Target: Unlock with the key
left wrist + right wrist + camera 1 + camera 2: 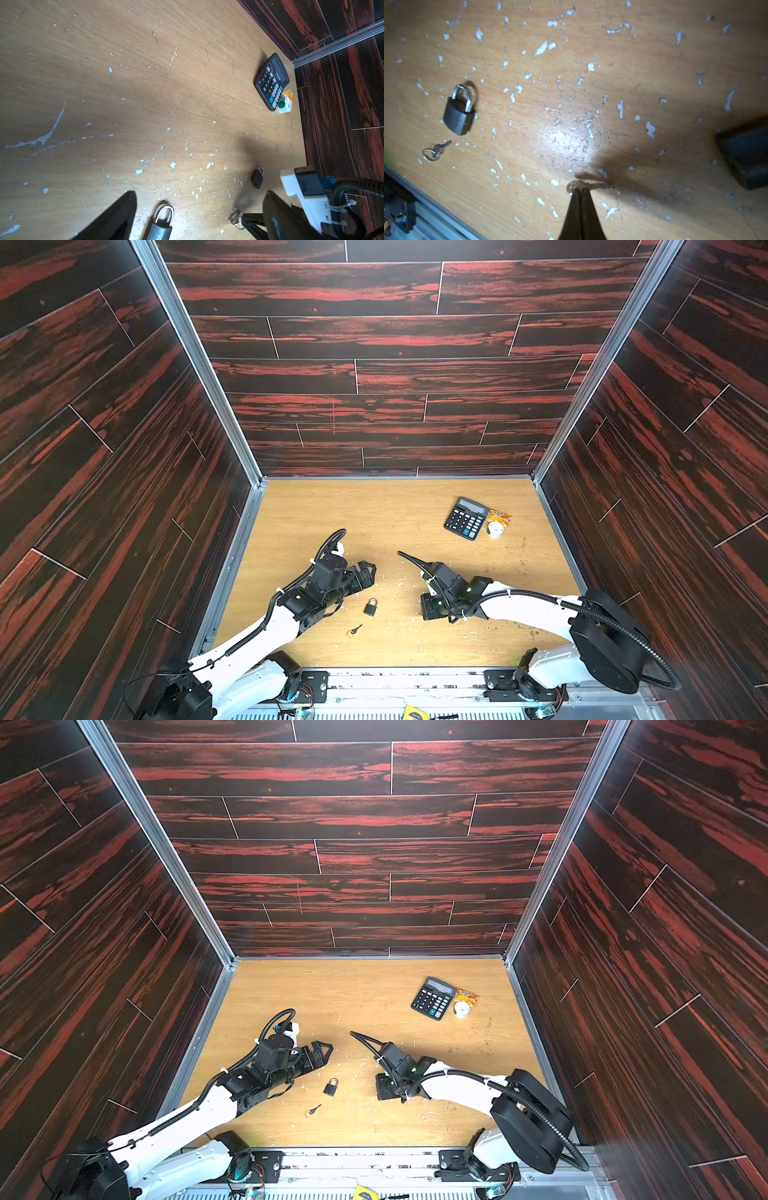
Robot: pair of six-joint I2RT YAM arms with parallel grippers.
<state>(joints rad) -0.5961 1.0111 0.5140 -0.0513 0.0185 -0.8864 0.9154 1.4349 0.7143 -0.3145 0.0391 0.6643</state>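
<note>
The right gripper (580, 190) had its jaws fully closed, pinching the key (599, 185) by its ring end. The padlock (370, 608) lay loose at its nine o'clock, six o'clock of the wide-open left gripper (366, 572). With nothing holding it, the padlock could skid at insertion, and the key might swivel in so thin a pinch.

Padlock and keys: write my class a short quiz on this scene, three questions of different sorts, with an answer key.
1. Short answer: in the right wrist view, what lies beside the padlock, apart from it?
2. True or false: the right gripper is shut on a key.
3. The left gripper is: A) open, gripping nothing; B) shut on the padlock; C) shut on a key.
Key: 1. a loose key; 2. true; 3. A.
</note>
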